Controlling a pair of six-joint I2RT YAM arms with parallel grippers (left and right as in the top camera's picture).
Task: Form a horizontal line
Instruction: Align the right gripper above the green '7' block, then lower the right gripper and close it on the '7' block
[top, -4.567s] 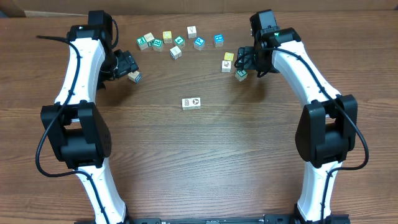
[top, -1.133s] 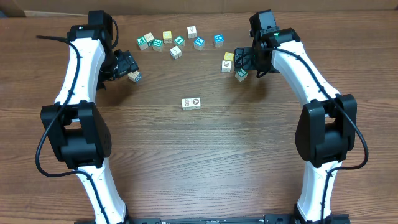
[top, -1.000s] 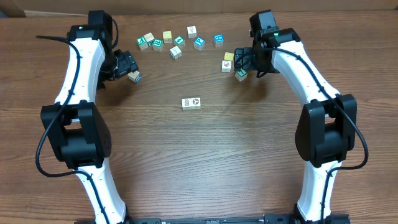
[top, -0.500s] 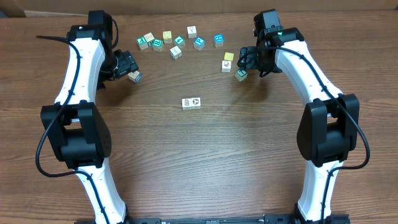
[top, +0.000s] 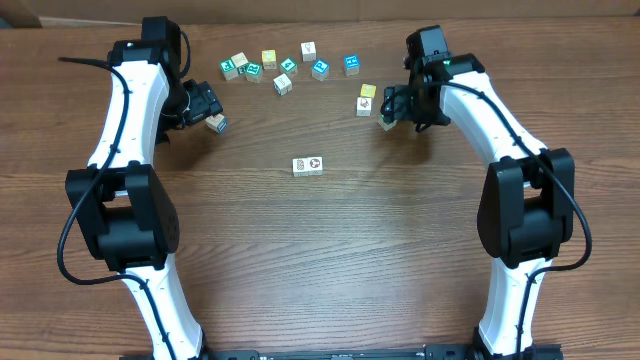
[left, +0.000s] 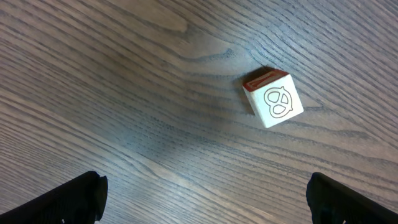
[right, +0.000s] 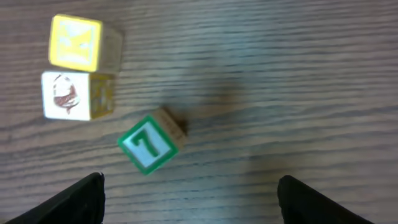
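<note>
sitting centred, two-cube row, loose cubes beyond

A two-cube row sits mid-desk, its cubes touching side by side. Behind it, a scatter of cubes spreads along the far side. To the right lies a touching pair, with a skewed cube just beside it. A lone cube lies apart on the left.

left arm, right arm: white links, bulky black joints | cables: black loops | left hand: black fingers
</note>
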